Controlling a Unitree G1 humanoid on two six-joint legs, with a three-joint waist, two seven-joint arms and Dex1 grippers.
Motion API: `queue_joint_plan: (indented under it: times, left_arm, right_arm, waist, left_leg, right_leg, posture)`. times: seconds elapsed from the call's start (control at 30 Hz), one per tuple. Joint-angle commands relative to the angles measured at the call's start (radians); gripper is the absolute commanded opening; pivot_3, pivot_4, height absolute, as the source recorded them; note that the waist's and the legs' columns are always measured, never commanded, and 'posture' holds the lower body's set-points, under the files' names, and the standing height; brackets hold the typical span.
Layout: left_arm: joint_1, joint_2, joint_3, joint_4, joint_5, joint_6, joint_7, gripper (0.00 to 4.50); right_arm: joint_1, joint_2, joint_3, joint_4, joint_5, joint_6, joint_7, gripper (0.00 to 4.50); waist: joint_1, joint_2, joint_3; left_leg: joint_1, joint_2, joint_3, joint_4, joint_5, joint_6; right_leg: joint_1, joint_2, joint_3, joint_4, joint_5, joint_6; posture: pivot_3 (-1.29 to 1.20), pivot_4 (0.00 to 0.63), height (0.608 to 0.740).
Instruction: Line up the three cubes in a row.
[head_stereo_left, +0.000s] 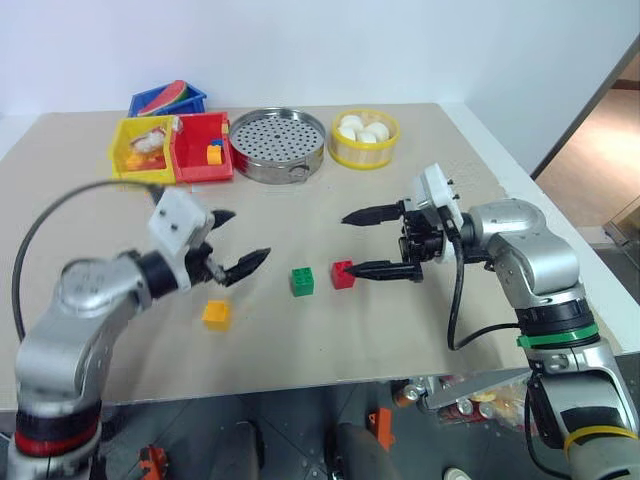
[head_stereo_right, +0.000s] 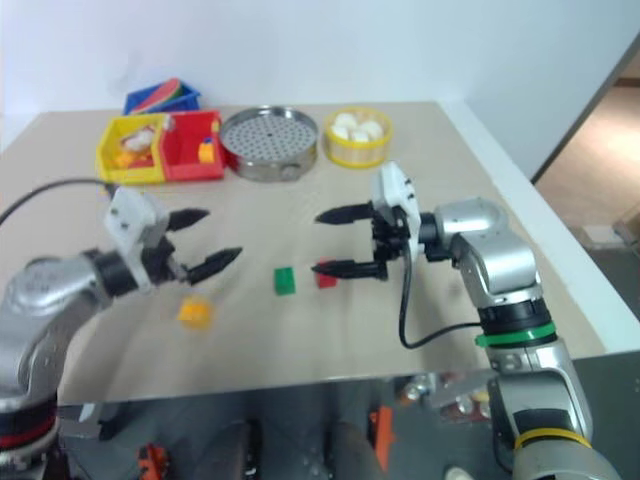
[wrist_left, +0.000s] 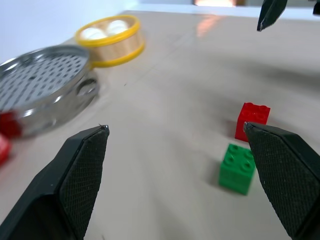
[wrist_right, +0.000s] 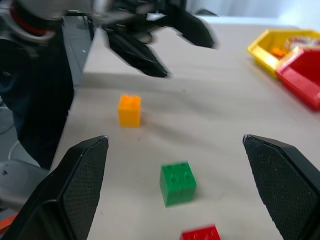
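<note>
Three cubes sit on the tan table (head_stereo_left: 420, 330) in the lower middle of the left eye frame. The red cube (head_stereo_left: 343, 274) and the green cube (head_stereo_left: 302, 281) lie close together with a narrow gap between them. The yellow cube (head_stereo_left: 216, 314) lies apart, further to the lower left. All three stand studs up. They are near-square, so none has a clear long axis; the three together run in a shallow slant from lower left to right.

The left gripper (head_stereo_left: 240, 243) hangs above the table at centre left, just above the yellow cube, fingers spread wide and holding nothing. The right gripper (head_stereo_left: 363, 242) reaches in from the right, also spread and empty; its lower finger tip looks close to the red cube in the left eye view, but is well above the table and does not touch it.

The left wrist view shows the stud pattern on the green and red cubes. The right wrist view adds the yellow cube and the left gripper above it.

At the frame's upper left stand a yellow bin (head_stereo_left: 118, 160), a red bin (head_stereo_left: 195, 168) and a blue bin (head_stereo_left: 195, 102). A perforated steel steamer tray (head_stereo_left: 277, 144) and a yellow-rimmed basket of white balls (head_stereo_left: 364, 139) sit at top centre.
</note>
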Motion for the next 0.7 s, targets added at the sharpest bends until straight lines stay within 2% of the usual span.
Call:
queue_joint_plan:
  times: [0.03,0.17,0.37,0.7]
  left_arm:
    - [0.142,-0.059,0.063,-0.132,0.019,-0.082,0.108,4.46]
    - [0.260,-0.110,0.060,-0.173,0.045,-0.159,0.178,4.46]
    - [0.389,-0.143,-0.008,-0.181,0.115,-0.236,0.262,4.46]
    - [0.463,-0.153,-0.064,-0.150,0.097,-0.254,0.270,4.46]
  right_arm:
    - [-0.008,0.005,0.001,-0.011,-0.010,-0.040,0.007,4.50]
    - [-0.016,0.015,0.011,0.012,-0.024,-0.061,0.013,4.50]
    - [-0.033,0.016,0.017,0.049,-0.045,-0.092,0.017,4.50]
    - [-0.012,-0.007,0.008,0.037,-0.050,-0.094,0.011,4.50]
  waist:
    - [-0.001,0.000,0.000]
    - [0.001,0.000,0.000]
    - [0.001,0.000,0.000]
    - [0.001,0.000,0.000]
  left_leg:
    - [0.001,0.000,0.000,0.000,0.000,0.000]
    - [0.003,0.000,0.000,0.001,0.000,0.000]
    - [0.002,0.000,0.001,0.003,0.001,0.001]
    - [0.002,0.000,0.001,0.003,0.000,0.001]
  right_leg:
    - [0.001,0.000,0.000,0.000,0.000,0.000]
    - [0.002,0.000,0.000,0.000,0.000,-0.003]
    - [0.002,-0.001,0.001,0.000,0.000,-0.006]
    - [0.001,-0.001,0.001,-0.001,0.000,-0.007]
  posture:
    - [0.00,0.150,0.740]
    - [0.00,0.150,0.740]
    - [0.00,0.150,0.740]
    - [0.00,0.150,0.740]
